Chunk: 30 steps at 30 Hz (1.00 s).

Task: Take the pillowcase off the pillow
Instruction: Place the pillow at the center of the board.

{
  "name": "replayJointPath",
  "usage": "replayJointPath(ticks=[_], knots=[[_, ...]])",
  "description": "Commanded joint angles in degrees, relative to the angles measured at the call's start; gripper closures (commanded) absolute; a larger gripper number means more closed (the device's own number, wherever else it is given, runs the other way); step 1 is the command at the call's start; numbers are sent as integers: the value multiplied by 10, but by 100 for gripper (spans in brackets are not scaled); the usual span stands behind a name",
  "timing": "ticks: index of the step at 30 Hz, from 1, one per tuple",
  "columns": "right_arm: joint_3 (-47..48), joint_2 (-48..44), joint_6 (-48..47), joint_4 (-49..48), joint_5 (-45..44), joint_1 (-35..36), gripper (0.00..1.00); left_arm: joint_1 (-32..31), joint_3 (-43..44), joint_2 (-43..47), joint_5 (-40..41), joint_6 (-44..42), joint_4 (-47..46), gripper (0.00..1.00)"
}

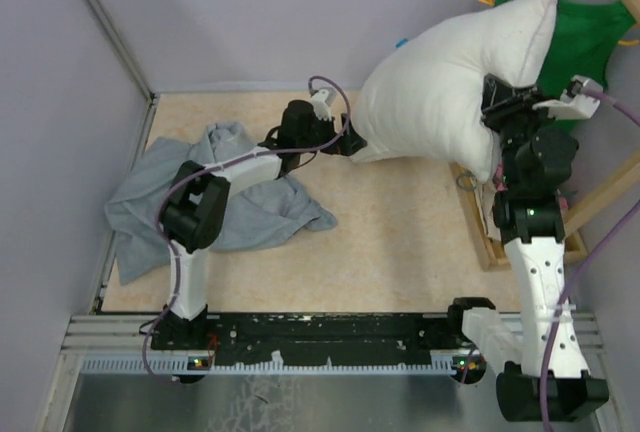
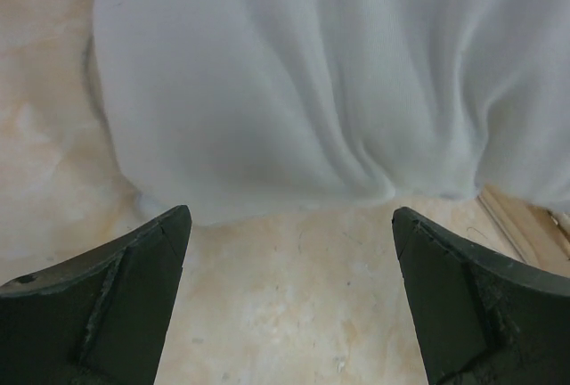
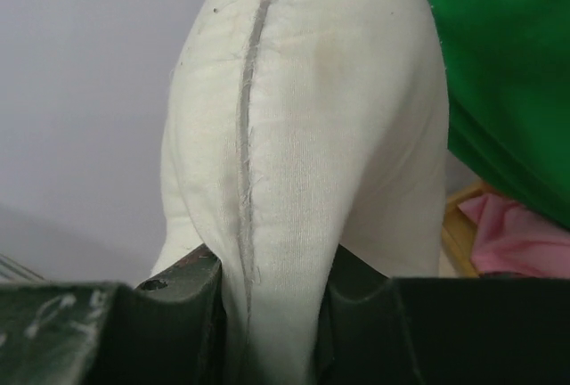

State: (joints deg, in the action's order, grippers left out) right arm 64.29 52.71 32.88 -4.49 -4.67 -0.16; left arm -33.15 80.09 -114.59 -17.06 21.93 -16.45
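The plump white pillow (image 1: pixel 440 87) hangs bare, lifted at the back right, its lower left corner down near the table. My right gripper (image 1: pixel 497 120) is shut on the pillow's right edge; in the right wrist view the seamed edge (image 3: pixel 267 135) is pinched between both fingers (image 3: pixel 183 291). The pale grey-blue pillowcase (image 1: pixel 215 202) lies crumpled on the table at the left, partly under my left arm. Beside the pillow's lower left corner, my left gripper (image 1: pixel 345 142) is open. In the left wrist view the pillow (image 2: pixel 294 91) lies just beyond the fingertips (image 2: pixel 174 225), with bare table between them.
A green tank top (image 1: pixel 580 42) hangs behind the pillow at the back right, with a pink garment (image 3: pixel 517 233) below it. A wooden frame (image 1: pixel 480 227) runs along the table's right edge. Grey walls close the left and back sides.
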Motion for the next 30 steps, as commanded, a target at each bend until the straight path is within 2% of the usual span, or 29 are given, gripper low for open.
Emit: replayJointPath(ticks=[1, 7, 11, 13, 16, 21, 22, 23, 25, 26, 27, 30], knots=[[-73, -88, -24, 36, -25, 2, 100, -19, 113, -93, -55, 47, -13, 0], [-173, -211, -38, 191, -46, 3, 100, -23, 216, -203, -57, 90, 0, 0], [-208, -257, -17, 258, -11, 3, 100, -23, 289, -261, -51, 96, 25, 0], [-220, -260, -7, 283, 15, 3, 90, -23, 331, -289, -46, 99, 34, 0], [-222, -258, -10, 323, 21, 3, 89, -22, 409, -333, -35, 112, 53, 0], [-209, -286, -7, 384, -34, 3, 83, -23, 484, -396, -25, 161, 45, 0], [-205, -292, -1, 398, -46, 3, 79, -23, 491, -405, -20, 175, 38, 0], [-202, -295, 9, 413, -55, 3, 68, -23, 495, -414, -15, 190, 27, 0], [-189, -291, 33, 456, -71, 3, 39, -24, 500, -431, 3, 230, 2, 0], [-179, -284, 48, 479, -82, 3, 29, -24, 502, -439, 18, 253, -6, 0], [-164, -273, 65, 507, -97, 3, 22, -25, 506, -447, 26, 274, -12, 0], [-100, -227, 114, 620, -153, 3, 11, -31, 528, -476, 44, 317, -26, 1]])
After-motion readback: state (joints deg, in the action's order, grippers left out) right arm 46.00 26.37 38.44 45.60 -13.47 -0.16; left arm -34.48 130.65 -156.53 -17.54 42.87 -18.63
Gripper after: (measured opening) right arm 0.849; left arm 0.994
